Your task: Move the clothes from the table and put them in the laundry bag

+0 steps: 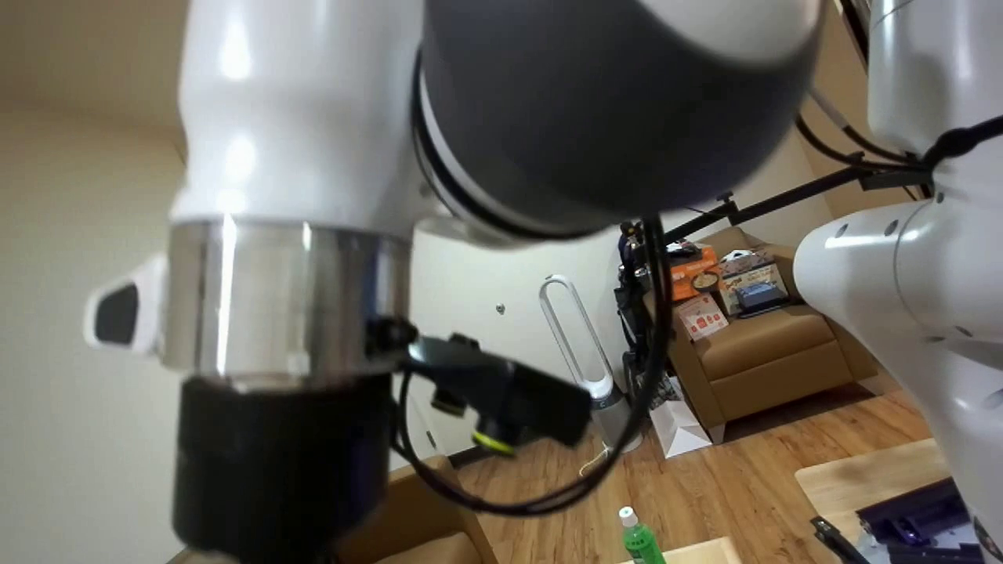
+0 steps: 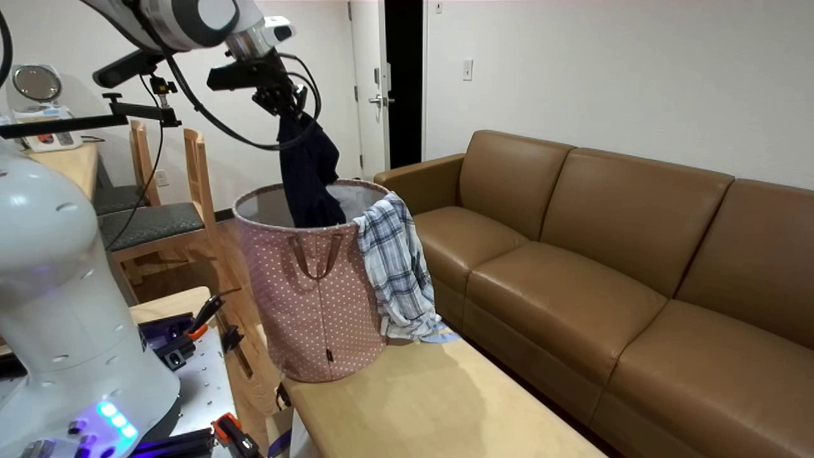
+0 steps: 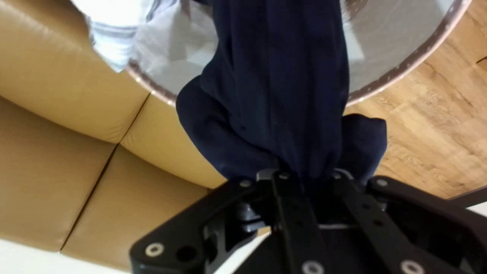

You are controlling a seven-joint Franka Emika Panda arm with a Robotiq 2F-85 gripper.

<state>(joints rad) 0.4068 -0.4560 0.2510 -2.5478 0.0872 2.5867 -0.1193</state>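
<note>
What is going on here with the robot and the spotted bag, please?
The robot's gripper is shut on a navy garment, holding it over the pink polka-dot laundry bag. The garment's lower part hangs inside the opening, but it is not yet released. A blue-and-white plaid garment is draped over the bag's side, hanging outside. The bag stands at the end of the wooden table.

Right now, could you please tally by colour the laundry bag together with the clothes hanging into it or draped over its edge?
Pink with white dots: 1, the laundry bag
Navy: 1, the navy garment gripped by the pincer
Blue-and-white plaid: 1, the plaid garment
Total: 3, leaving aside the pale-blue patch below the plaid, which may be part of it
</note>
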